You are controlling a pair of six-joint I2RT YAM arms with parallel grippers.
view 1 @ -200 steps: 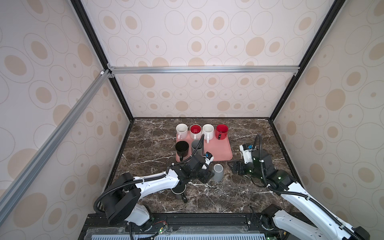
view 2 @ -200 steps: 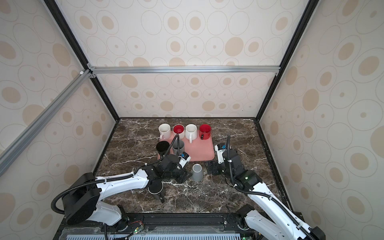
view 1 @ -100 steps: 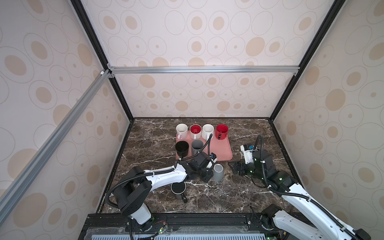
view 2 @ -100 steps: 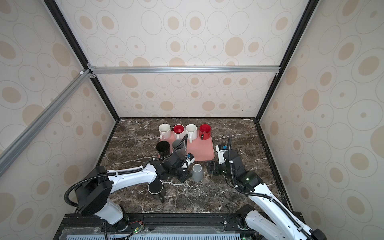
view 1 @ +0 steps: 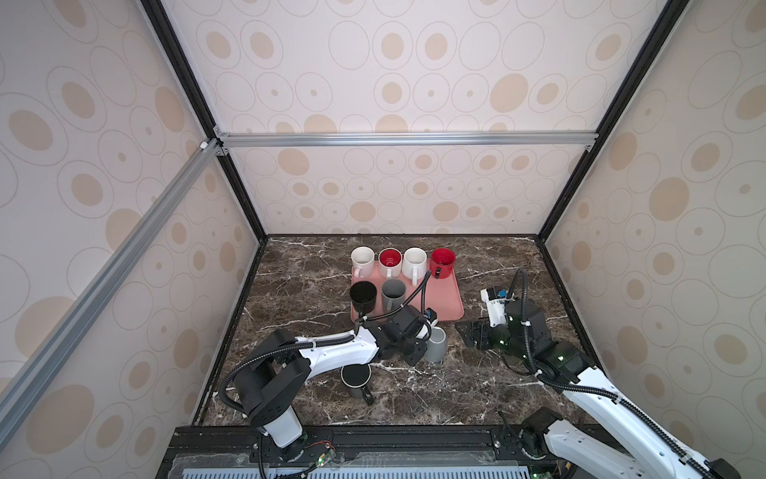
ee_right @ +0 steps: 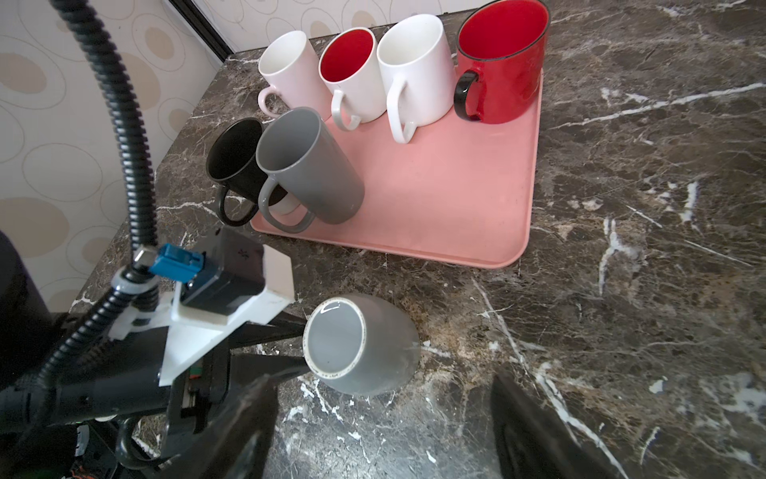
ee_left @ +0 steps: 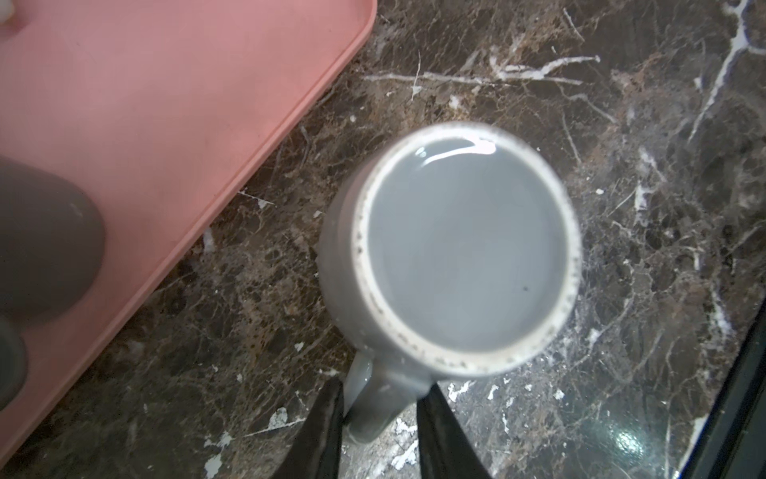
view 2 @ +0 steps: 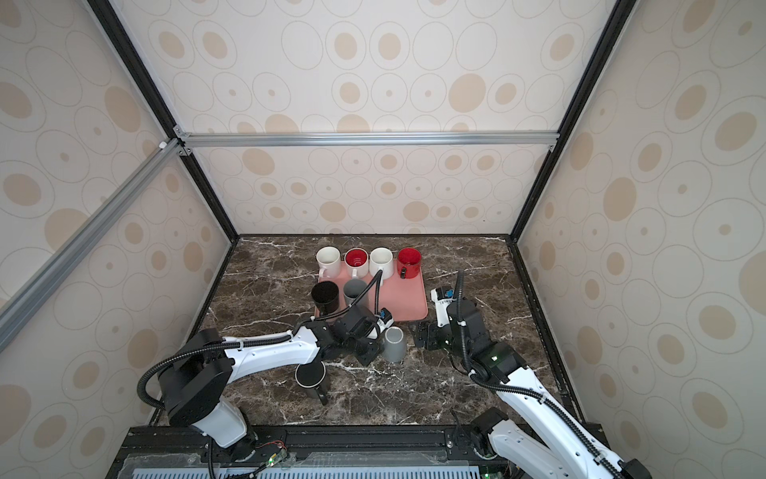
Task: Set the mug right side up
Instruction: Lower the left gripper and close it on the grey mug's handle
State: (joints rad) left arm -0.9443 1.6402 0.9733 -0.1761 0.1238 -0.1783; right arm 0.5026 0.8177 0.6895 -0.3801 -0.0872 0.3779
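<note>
The left arm (view 1: 331,352) is reaching low across the table (view 1: 476,390), left fingers (ee_left: 327,427) open on either side of the handle of the grey mug (ee_left: 464,249) standing upside down beside the pink tray (view 1: 449,302). The right fingers (ee_right: 257,414) are hanging wide apart, empty.

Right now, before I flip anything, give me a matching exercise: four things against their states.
1 small grey mug
2 tall grey mug
3 all-red mug
4 right gripper

a upright, back right corner of pink tray
b open, holding nothing
c upside down on marble table, handle flanked by left gripper
d upright, tray's front row

Pairs: 1-c, 2-d, 3-a, 4-b
</note>
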